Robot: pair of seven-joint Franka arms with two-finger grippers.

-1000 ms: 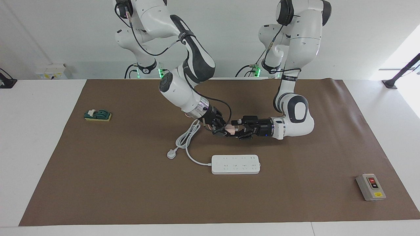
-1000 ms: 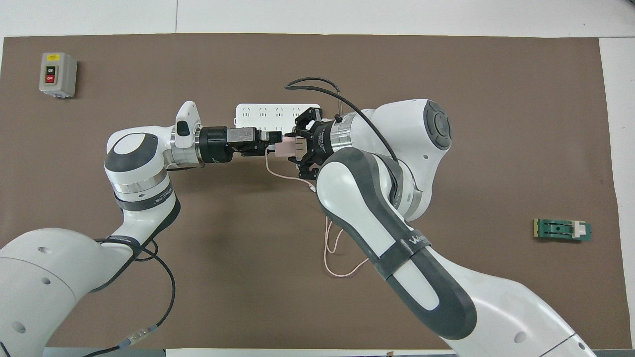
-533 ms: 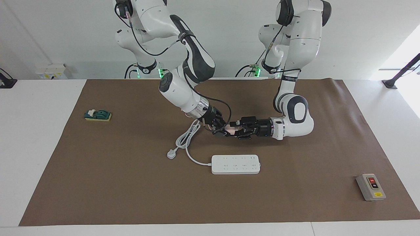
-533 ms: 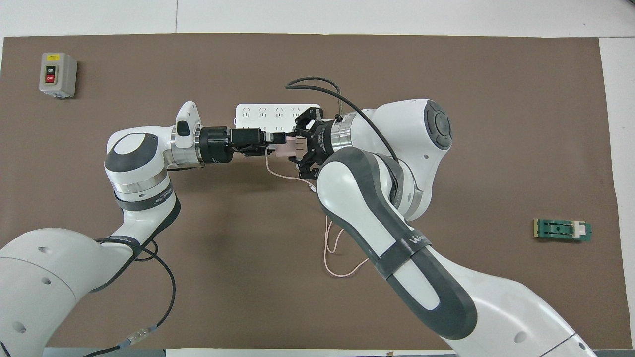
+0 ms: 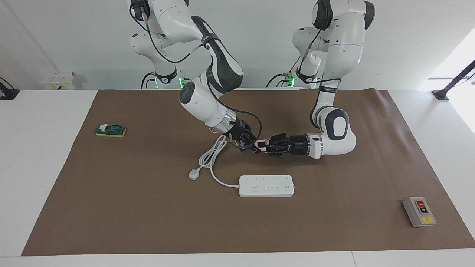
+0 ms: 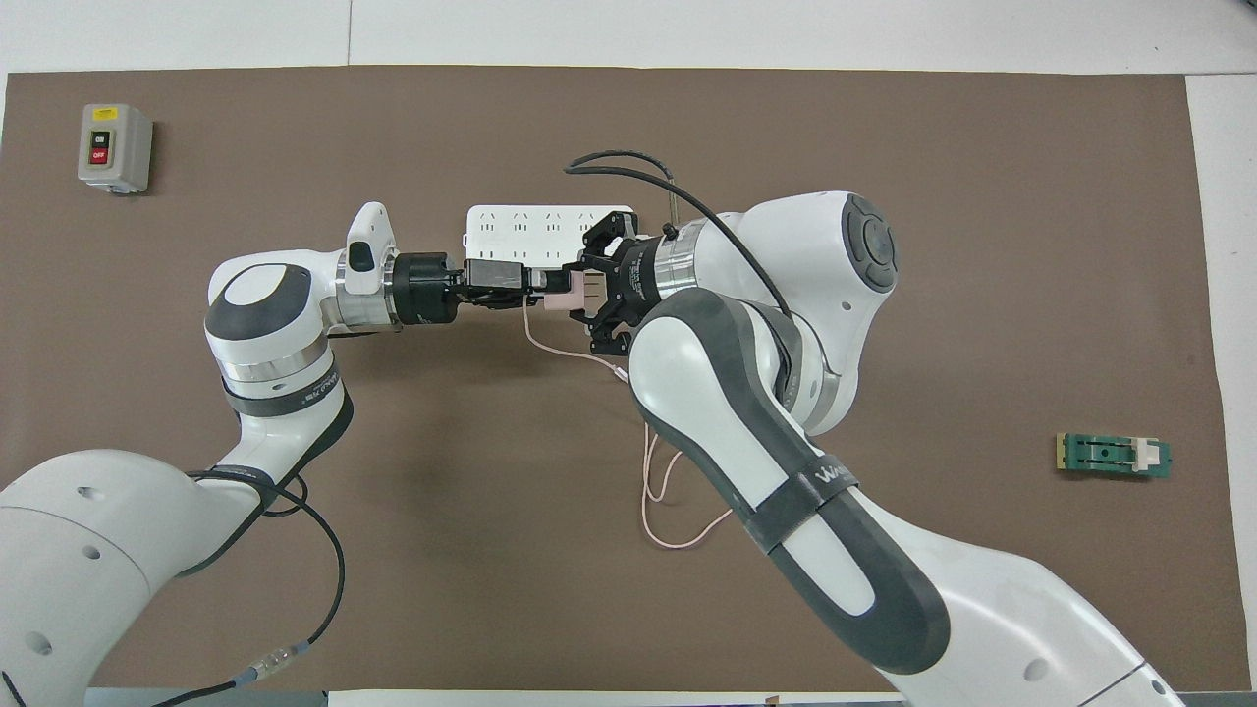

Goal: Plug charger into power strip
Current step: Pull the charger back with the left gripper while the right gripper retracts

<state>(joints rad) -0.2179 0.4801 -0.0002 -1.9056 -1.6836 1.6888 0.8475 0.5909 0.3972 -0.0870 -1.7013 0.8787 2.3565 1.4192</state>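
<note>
You have both claws meeting in the air over the middle of the brown mat (image 5: 148,207) on the tabletop (image 5: 41,155), with the charger (image 5: 262,145) between them. The left claw (image 5: 265,146) reaches in sideways and is clamped on the charger's pale pink body. The right claw (image 5: 253,147) comes at it from the other end and is touching the same cube; you cannot tell whether its fingers are gripping or have let go. In the overhead view the charger (image 6: 563,293) sits between the left claw (image 6: 542,288) and the right claw (image 6: 589,292), and its thin pink cable (image 6: 656,481) hangs down and loops on the mat nearer the robots.

The power strip (image 5: 266,185) lies flat on the mat, farther from the robots than the charger, all its sockets unoccupied. Its thick white cord (image 5: 211,157) coils toward the right arm's end and ends in a white plug (image 5: 193,174).

A grey button box (image 5: 419,211) sits near the left arm's end, a green block (image 5: 110,130) near the right arm's end.
</note>
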